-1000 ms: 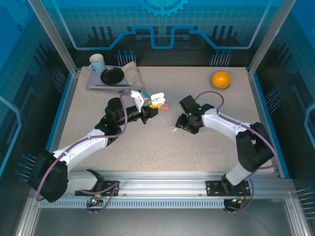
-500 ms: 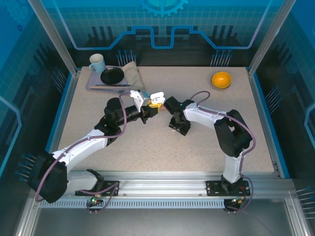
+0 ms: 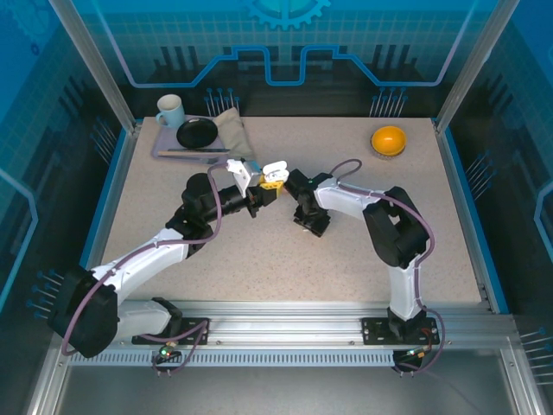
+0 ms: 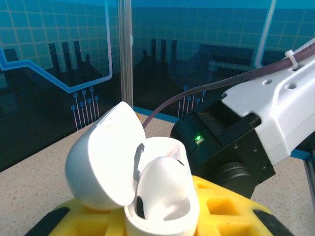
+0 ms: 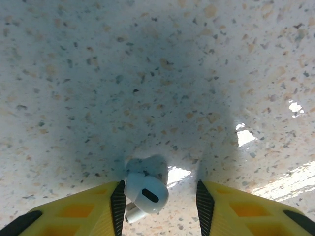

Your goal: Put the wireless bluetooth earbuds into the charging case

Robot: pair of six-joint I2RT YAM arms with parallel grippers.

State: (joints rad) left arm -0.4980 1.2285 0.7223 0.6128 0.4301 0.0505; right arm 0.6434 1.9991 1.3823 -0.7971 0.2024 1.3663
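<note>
White earbud (image 5: 143,194) was bracketed by the open right hand (image 5: 161,196), touching one pad (image 5: 118,204) — centring was advised before closure; the charging case (image 4: 147,182) was gripped by the left hand (image 4: 162,219).

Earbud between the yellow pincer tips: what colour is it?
White. The earbud shows best in the right wrist view.
</note>
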